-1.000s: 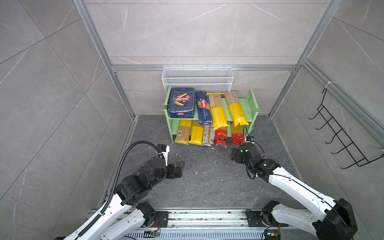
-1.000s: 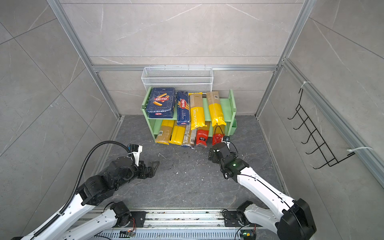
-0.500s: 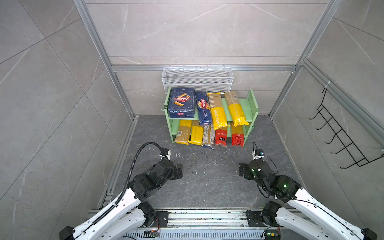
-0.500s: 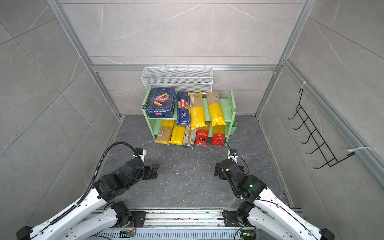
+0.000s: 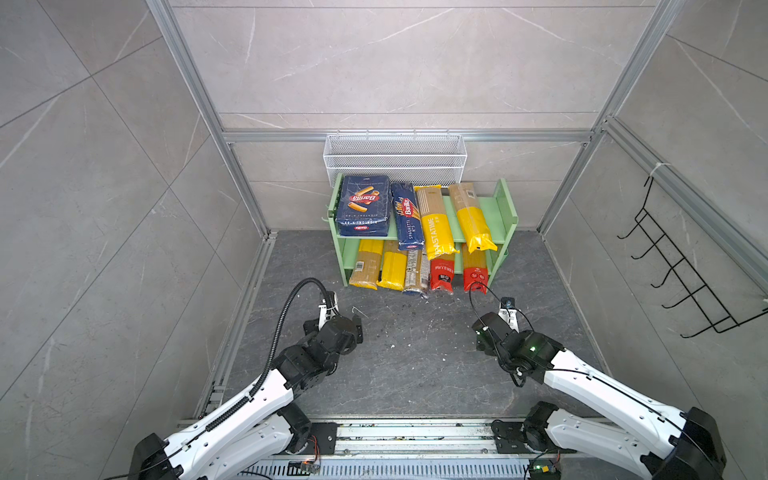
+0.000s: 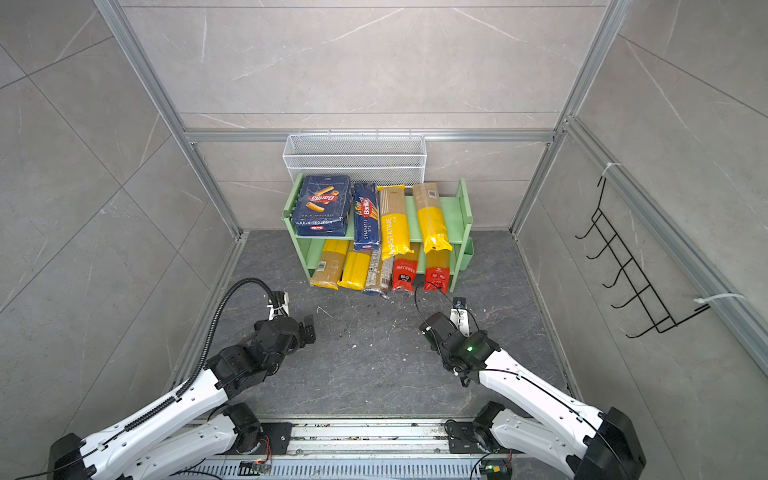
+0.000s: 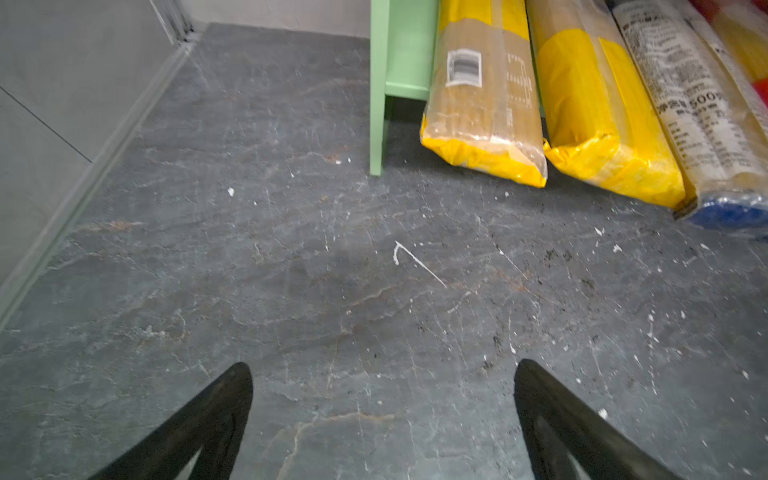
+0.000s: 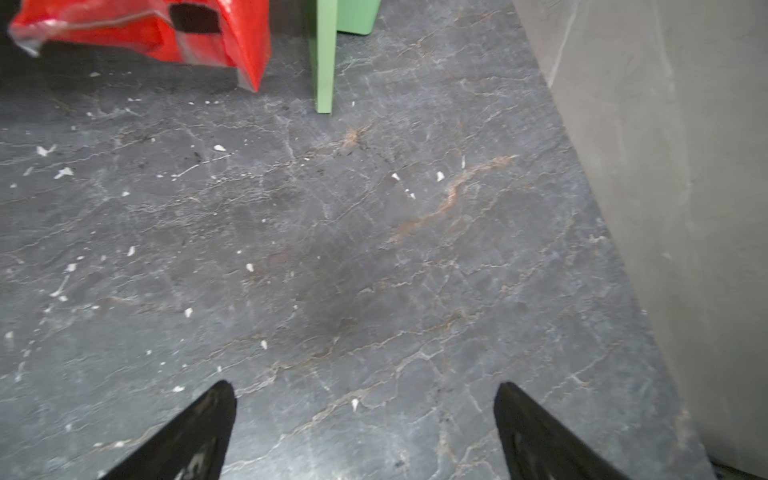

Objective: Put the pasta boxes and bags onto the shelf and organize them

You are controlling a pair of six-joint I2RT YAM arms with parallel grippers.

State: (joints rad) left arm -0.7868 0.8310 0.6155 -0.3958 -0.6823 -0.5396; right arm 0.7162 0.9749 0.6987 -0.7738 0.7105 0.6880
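Left tool (image 7: 382, 363) and right tool (image 8: 365, 384) wide, empty, bags (image 5: 434, 224) lying front-to-back on shelf (image 5: 505, 205), ends overhanging forward

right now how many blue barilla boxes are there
2, both lying on the top tier of the shelf: the wide rigatoni box at its left end, the narrow spaghetti box right beside it. None appear hidden.
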